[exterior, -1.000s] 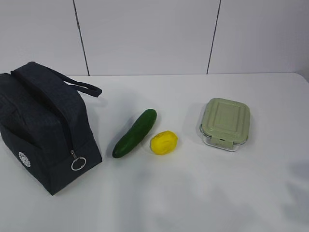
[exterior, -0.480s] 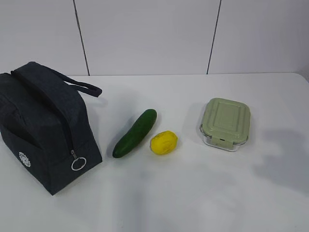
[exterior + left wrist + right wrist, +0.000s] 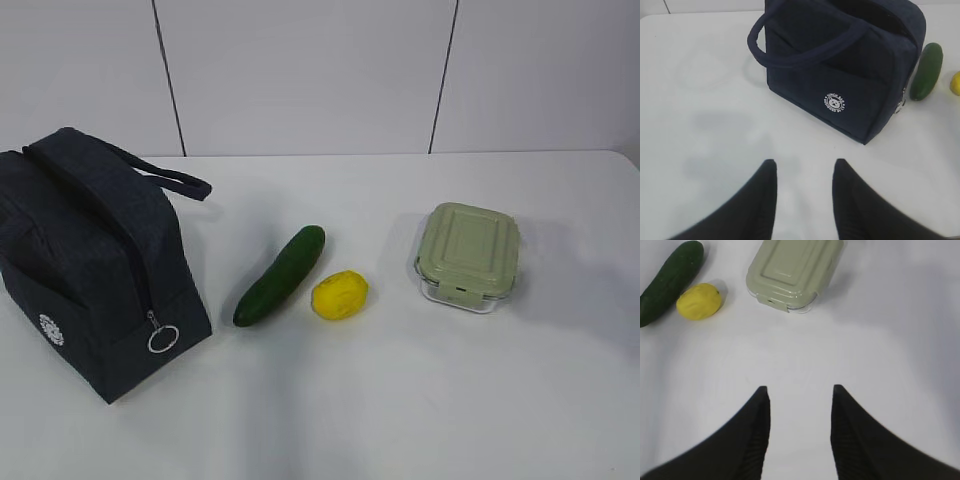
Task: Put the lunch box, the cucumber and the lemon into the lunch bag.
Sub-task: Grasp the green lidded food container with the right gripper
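Exterior view: The lunch bag (image 3: 90, 260) stands on the left of the white table (image 3: 400, 400), its zipper closed and the ring pull (image 3: 162, 338) hanging at the near end. The cucumber (image 3: 281, 274) lies just right of the bag, angled. The lemon (image 3: 339, 295) sits just beside the cucumber's near half. The lunch box (image 3: 467, 256) rests further right, lid on, well apart from the lemon. No arm appears here.

Left wrist view: The left gripper (image 3: 804, 172) hangs above bare table, jaws parted with nothing between them. The bag stands ahead, white logo (image 3: 835, 101) facing the camera, one handle (image 3: 790, 45) looping outward. The cucumber and an edge of the lemon show at the right.

Right wrist view: The right gripper (image 3: 799, 397) hangs above bare table, jaws parted and empty. The lunch box lies ahead, with the lemon and cucumber to its left.
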### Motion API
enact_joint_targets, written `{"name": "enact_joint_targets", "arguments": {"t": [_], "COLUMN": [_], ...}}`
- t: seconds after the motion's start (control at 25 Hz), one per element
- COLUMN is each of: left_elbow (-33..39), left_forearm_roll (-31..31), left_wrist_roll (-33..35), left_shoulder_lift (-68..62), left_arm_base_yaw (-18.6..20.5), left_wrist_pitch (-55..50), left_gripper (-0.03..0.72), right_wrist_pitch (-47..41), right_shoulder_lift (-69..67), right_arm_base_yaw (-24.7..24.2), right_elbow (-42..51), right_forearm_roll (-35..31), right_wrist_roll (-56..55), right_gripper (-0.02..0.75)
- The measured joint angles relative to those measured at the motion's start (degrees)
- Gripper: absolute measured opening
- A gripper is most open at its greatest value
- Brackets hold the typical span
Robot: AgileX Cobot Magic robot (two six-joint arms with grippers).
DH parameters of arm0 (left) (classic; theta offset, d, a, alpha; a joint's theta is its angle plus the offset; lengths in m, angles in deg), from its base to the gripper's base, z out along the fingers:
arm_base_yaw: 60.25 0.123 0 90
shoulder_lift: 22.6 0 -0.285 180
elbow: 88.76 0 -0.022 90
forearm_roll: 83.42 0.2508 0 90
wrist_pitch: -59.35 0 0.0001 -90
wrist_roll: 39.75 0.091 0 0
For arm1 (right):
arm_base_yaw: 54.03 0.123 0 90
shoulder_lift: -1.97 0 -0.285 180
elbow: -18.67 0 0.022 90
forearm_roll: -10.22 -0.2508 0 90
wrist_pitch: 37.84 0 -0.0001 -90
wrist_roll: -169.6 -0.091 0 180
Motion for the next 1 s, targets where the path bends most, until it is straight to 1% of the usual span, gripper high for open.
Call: {"name": "enact_joint_targets", "arguments": {"t": [0.4, 0.56, 0.6, 0.64, 0.68, 0.72, 0.76, 0.84, 1.0], "left_elbow": [0.0, 0.0, 0.0, 0.0, 0.0, 0.0, 0.0, 0.0, 0.0], "left_forearm_roll": [0.0, 0.0, 0.0, 0.0, 0.0, 0.0, 0.0, 0.0, 0.0], "left_wrist_roll": [0.0, 0.0, 0.0, -0.1, -0.1, -0.1, -0.1, -0.1, -0.1], "left_shoulder_lift": [0.0, 0.0, 0.0, 0.0, 0.0, 0.0, 0.0, 0.0, 0.0], "left_arm_base_yaw": [0.0, 0.0, 0.0, 0.0, 0.0, 0.0, 0.0, 0.0, 0.0], "left_wrist_pitch": [0.0, 0.0, 0.0, 0.0, 0.0, 0.0, 0.0, 0.0, 0.0], "left_gripper": [0.262, 0.262, 0.261, 0.260, 0.260, 0.260, 0.260, 0.260, 0.258], "right_wrist_pitch": [-0.6, -2.4, -3.1, -4.0, -4.0, -4.5, -5.0, -6.2, -11.4], "right_shoulder_lift": [-19.3, -24.3, -25.7, -28.3, -28.3, -29.7, -31.1, -33.3, -37.8], "right_arm_base_yaw": [0.0, -0.4, -0.9, -2.5, -2.5, -3.8, -5.3, -8.7, -16.7], "right_elbow": [-10.9, -16.2, -17.5, -19.7, -19.7, -20.7, -21.7, -23.0, -24.1], "right_forearm_roll": [-0.4, -3.9, -5.9, -11.1, -11.1, -14.6, -17.8, -26.3, -42.0], "right_wrist_roll": [1.0, 5.0, 6.2, 10.1, 10.1, 12.1, 14.8, 20.8, 31.8], "right_gripper": [0.283, 0.282, 0.282, 0.282, 0.282, 0.282, 0.282, 0.282, 0.282]}}
